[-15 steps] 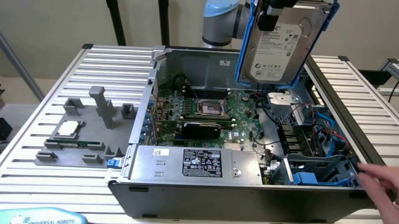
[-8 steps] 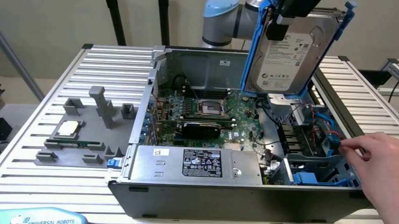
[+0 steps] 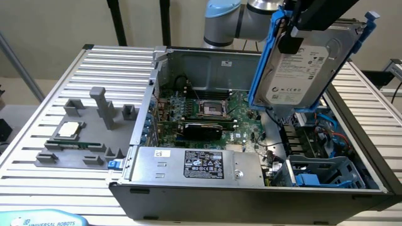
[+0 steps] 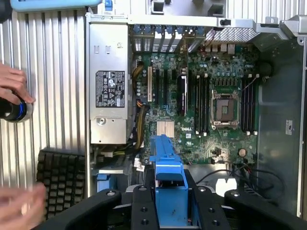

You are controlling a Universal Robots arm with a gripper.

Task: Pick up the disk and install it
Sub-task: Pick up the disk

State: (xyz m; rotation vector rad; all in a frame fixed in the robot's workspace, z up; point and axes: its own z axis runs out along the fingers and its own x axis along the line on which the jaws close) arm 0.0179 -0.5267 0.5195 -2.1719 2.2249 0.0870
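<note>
Blue-framed, the disk (image 3: 301, 70) hangs clamped in the gripper (image 3: 317, 21) above the open computer case (image 3: 207, 193). Its long axis is near upright, and the drive cage (image 3: 323, 172) is lower, at the exterior view's right. From the wrist, the disk's blue edge sits gripped, pointing at the motherboard (image 4: 206, 96).

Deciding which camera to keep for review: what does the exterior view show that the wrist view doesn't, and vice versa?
Exterior view adds: the disk, label facing out, tilted above the open case, and the CPU chip on a gray fixture. Wrist view adds: a person's hand and a black keyboard beside the case. Shared: motherboard, power supply.
</note>
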